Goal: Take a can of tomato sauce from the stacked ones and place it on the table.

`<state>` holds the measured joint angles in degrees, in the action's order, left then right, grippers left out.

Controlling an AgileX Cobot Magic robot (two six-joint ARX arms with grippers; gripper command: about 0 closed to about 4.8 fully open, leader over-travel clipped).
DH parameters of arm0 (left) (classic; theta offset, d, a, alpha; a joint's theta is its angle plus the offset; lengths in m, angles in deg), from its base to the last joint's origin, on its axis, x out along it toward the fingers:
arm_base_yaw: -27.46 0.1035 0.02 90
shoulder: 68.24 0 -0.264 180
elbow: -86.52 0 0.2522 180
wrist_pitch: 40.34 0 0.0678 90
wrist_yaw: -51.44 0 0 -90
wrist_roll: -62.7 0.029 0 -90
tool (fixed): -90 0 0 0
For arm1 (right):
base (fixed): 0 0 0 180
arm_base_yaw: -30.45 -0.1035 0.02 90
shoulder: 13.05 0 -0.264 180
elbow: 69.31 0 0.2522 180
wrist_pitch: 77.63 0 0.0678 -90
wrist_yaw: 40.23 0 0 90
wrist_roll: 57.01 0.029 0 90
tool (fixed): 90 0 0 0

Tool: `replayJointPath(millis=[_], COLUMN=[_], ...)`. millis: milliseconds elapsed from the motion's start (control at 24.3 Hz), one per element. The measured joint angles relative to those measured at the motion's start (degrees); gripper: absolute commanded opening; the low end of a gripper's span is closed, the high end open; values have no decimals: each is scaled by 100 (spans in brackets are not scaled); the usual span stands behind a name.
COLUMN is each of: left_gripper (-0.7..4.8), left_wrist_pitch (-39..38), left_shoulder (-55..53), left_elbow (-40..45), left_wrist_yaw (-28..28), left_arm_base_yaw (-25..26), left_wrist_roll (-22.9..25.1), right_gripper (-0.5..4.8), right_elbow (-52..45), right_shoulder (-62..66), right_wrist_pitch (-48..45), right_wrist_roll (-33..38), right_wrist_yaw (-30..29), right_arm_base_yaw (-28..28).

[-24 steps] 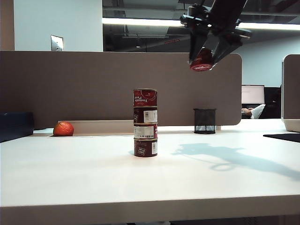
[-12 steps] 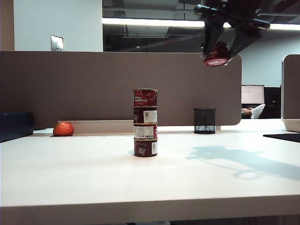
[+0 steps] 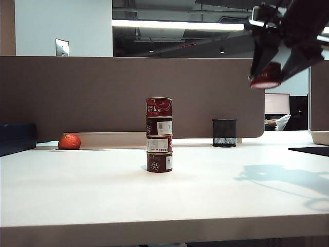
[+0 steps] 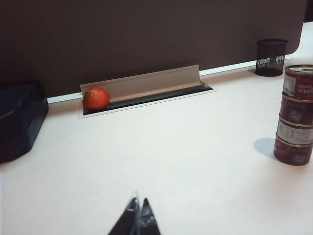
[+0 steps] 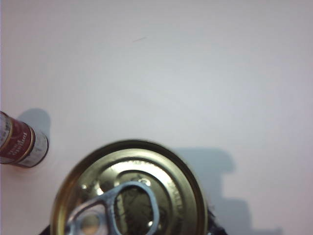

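A dark-red can of tomato sauce [image 3: 264, 78] hangs high over the right side of the white table [image 3: 77, 190], and my right gripper [image 3: 268, 69] is shut on it. The right wrist view looks down on its gold pull-tab lid [image 5: 129, 191], far above the table. The stacked ones [image 3: 159, 135], several identical dark-red tins, stand upright mid-table, left of and below the held can. The left wrist view catches them too [image 4: 295, 115], off to the side. My left gripper [image 4: 139, 201] hovers well above bare table with its tips together, holding nothing. It is out of the exterior view.
An orange-red fruit [image 3: 69, 141] lies in a cable slot at the back left. A black mesh cup [image 3: 224, 133] stands at the back right of the stack. A grey-brown partition [image 3: 77, 92] closes the rear, and a dark box [image 3: 18, 136] sits far left.
My right gripper has carried the can to the right and slightly lower, away from the stack. Its shadow on the table has slid right. The stack and left gripper have not moved.
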<state>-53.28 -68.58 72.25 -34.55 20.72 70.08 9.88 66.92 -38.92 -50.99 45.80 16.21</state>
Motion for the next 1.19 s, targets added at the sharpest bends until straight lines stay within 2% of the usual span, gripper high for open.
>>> replayJointPath(millis=[123, 698, 863, 1191], left_gripper=[-6, -6, -6, -6], left_wrist_pitch=[0, 0, 2, 2], left_shoulder=[0, 0, 0, 0], left_elbow=[0, 0, 0, 0], left_wrist_yaw=[2, 2, 2, 2], left_arm_base_yaw=[0, 0, 0, 0], left_wrist_roll=[-55, -76, -76, -76], right_gripper=[206, 206, 206, 206], right_elbow=[-627, -2142, -2747, -2927], right_shoulder=[-2, 0, 31, 678], right_wrist_pitch=[-743, -2680, -3506, -3807], right_wrist_roll=[153, 306, 315, 330], right_wrist_yaw=[-44, -68, -9, 9], right_arm_base_yaw=[15, 24, 24, 22])
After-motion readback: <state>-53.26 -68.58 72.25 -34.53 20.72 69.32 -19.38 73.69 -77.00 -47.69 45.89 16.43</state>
